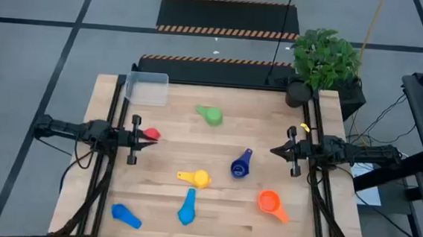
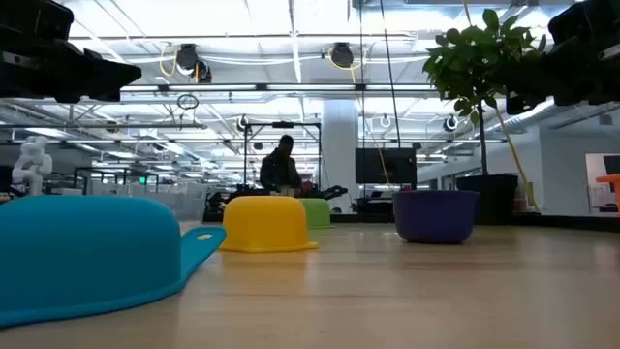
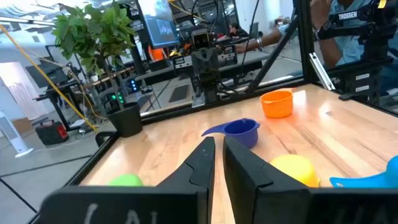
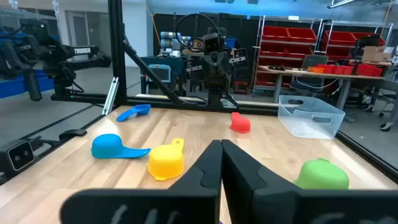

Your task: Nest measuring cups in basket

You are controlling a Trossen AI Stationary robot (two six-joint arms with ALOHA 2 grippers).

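The measuring cups lie scattered, mouths down but for the navy and orange ones, on the wooden table: green, red, navy, yellow, orange and two light blue. The clear basket stands at the far left corner with nothing in it. My left gripper hovers at the left edge beside the red cup, shut but for a thin slit, holding nothing. My right gripper hovers at the right edge, shut, holding nothing.
A potted plant in a black pot stands at the table's far right corner. Black frame rails run along the left and right edges. In the low view a person shows far behind the table.
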